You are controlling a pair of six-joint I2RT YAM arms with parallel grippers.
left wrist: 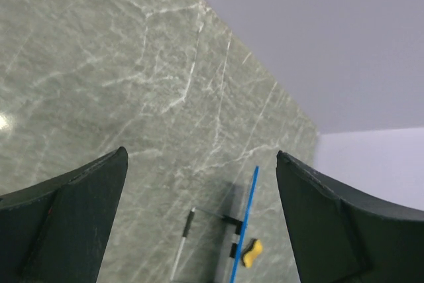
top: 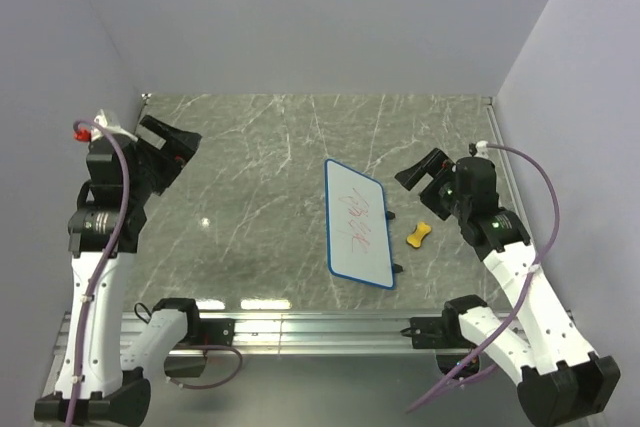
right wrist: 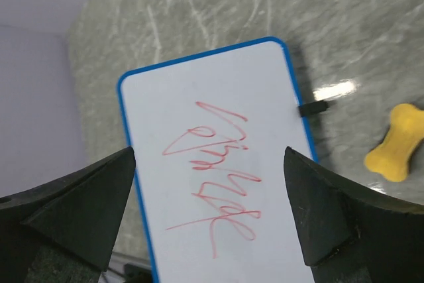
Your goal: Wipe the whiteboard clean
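The whiteboard (top: 356, 223), white with a thin blue frame and red scribbles, stands tilted on legs near the middle of the table. It fills the middle of the right wrist view (right wrist: 218, 170); the left wrist view shows only its blue edge (left wrist: 245, 223). The small yellow eraser (top: 418, 235) lies on the table just right of the board and shows in both wrist views (right wrist: 396, 142) (left wrist: 252, 252). My right gripper (top: 425, 175) is open and empty, held above the table right of the board. My left gripper (top: 170, 147) is open and empty, far left of the board.
The table (top: 250, 177) is grey-green marble, with grey walls behind and at both sides. A metal rail (top: 320, 329) runs along the near edge between the arm bases. Small black clips stick out of the board's right edge (right wrist: 313, 108).
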